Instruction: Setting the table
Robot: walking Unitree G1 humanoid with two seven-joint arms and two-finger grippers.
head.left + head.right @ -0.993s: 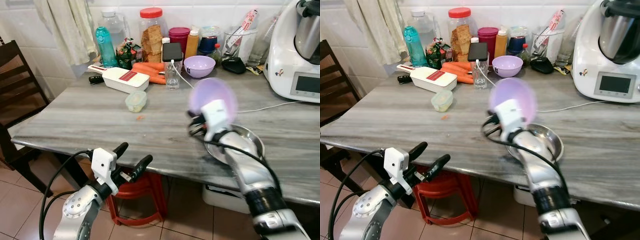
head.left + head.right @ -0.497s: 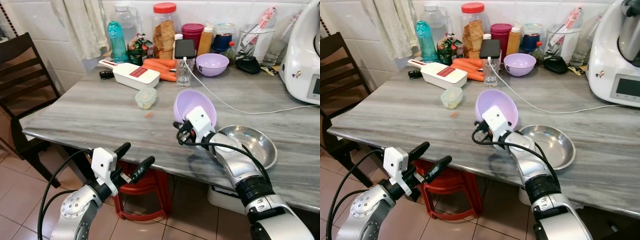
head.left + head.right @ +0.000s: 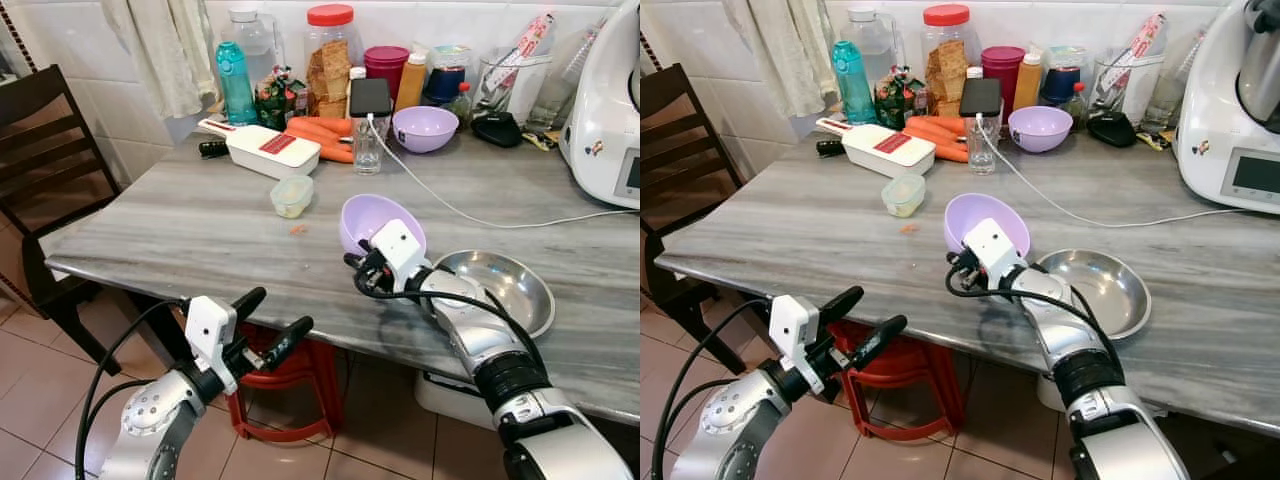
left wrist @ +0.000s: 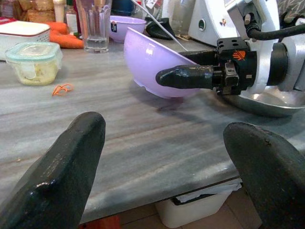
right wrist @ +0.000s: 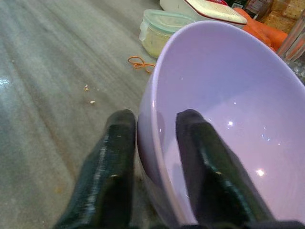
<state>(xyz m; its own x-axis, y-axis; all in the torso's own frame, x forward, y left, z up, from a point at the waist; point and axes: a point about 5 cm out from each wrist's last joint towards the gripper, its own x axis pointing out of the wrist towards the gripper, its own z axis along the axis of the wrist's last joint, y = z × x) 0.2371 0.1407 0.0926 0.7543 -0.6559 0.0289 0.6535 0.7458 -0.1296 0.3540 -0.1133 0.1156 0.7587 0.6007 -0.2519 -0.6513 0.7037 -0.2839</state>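
Note:
A lilac bowl (image 3: 365, 213) is down at the grey marble table (image 3: 180, 235), near the front edge, tilted with its opening towards my right arm. My right gripper (image 3: 368, 258) is shut on the bowl's near rim, one finger (image 5: 198, 157) inside and the other outside. In the left wrist view the bowl (image 4: 145, 64) seems to rest on the tabletop. A steel bowl (image 3: 497, 287) sits right beside it, under my right forearm. My left gripper (image 3: 272, 316) is open and holds nothing, in front of the table edge.
At the back stand a second lilac bowl (image 3: 425, 128), a glass with a phone (image 3: 368, 135), carrots (image 3: 320, 140), a white slicer box (image 3: 262, 152), bottles and jars. A small lidded container (image 3: 292, 196) sits mid-table. White appliance (image 3: 605, 110) at right, dark chair (image 3: 50, 150) at left, red stool (image 3: 285, 375) underneath.
My right gripper has brought the lilac bowl down from an upright, raised pose to the tabletop and tilted it flatter. The left gripper has stayed put.

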